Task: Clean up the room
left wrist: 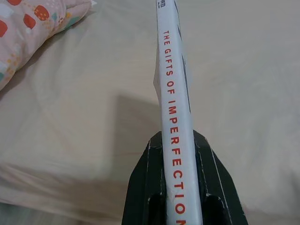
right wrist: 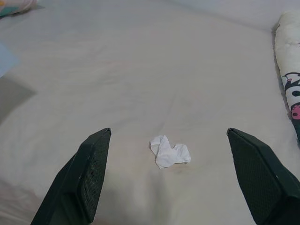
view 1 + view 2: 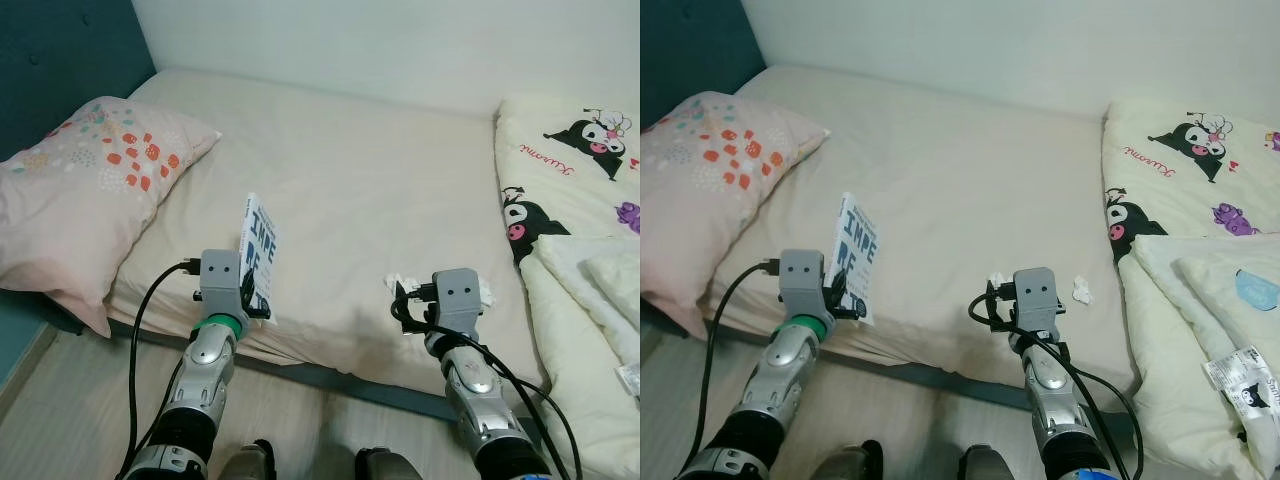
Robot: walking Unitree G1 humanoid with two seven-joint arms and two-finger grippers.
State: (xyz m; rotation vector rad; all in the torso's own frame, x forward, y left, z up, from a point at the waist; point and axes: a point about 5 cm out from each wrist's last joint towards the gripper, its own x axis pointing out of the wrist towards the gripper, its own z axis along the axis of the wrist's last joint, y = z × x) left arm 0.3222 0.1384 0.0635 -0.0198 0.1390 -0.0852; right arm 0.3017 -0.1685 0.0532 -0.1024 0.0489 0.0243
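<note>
The tissue (image 2: 169, 151) lies on the bed (image 3: 380, 200) straight ahead of the spread right claw (image 2: 168, 178) (the nearer one), while the left claw (image 1: 180, 187) grips an upright book (image 1: 176, 93).

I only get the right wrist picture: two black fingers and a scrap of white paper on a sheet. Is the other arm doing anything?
Observer: Yes. The left gripper is shut on a book, held upright over the bed.
Operator: What book?
Observer: Its spine reads "The Gifts of Imperfection".
Operator: Anything else on the bed?
Observer: A pink patterned pillow on the robot's left, a cartoon-print quilt on its right. The crumpled tissue lies ahead of the open right gripper.
</note>
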